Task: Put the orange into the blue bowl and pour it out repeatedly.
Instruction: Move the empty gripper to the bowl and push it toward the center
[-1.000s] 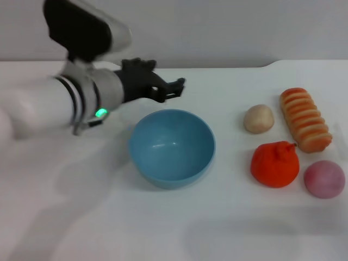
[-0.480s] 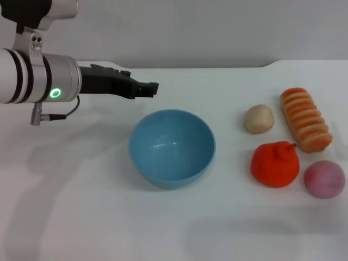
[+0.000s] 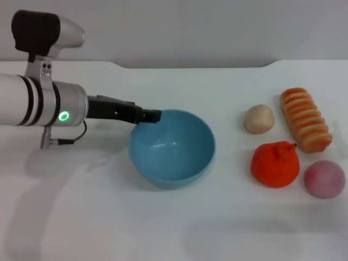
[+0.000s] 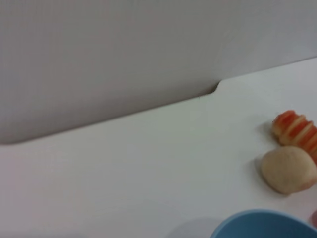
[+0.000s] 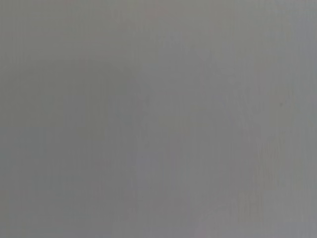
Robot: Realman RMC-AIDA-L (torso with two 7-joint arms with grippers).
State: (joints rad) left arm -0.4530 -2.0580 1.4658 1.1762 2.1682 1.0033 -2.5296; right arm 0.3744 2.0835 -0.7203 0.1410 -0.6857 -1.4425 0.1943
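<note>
The orange [image 3: 274,164], bright red-orange and lumpy with a small stem nub, lies on the white table to the right of the blue bowl [image 3: 179,163]. The bowl stands upright and empty at the table's middle, and its rim also shows in the left wrist view [image 4: 262,225]. My left gripper [image 3: 151,116] reaches in from the left, with its black tip at the bowl's left rim. It holds nothing that I can see. The right gripper is out of view; the right wrist view shows only plain grey.
A beige ball [image 3: 258,118] lies behind the orange and also shows in the left wrist view [image 4: 288,169]. A striped orange bread roll [image 3: 304,119] lies at the far right. A pink ball [image 3: 324,179] sits right of the orange. The table's back edge meets a grey wall.
My left arm has swung and come down from behind and above the bowl until its gripper tip is at the bowl's left rim. The bowl and fruits have not moved.
</note>
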